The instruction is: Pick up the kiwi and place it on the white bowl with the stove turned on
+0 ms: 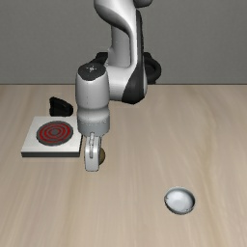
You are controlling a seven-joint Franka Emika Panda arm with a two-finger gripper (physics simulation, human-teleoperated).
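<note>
In the exterior view my gripper (92, 164) hangs straight down, low over the wooden table (193, 125), just right of the stove. A small brown shape, the kiwi (104, 148), peeks out from behind the gripper on the exterior view's right, and most of it is hidden by the hand. The white bowl (180, 201) sits upright on the table, well forward and to the exterior view's right of the gripper, with nothing in it. The stove (52, 136) is a flat white plate at the left, and its round burner glows red.
A small dark object (60, 104) lies behind the stove at the exterior view's left. The robot's base and arm (123, 58) rise at the far side of the table.
</note>
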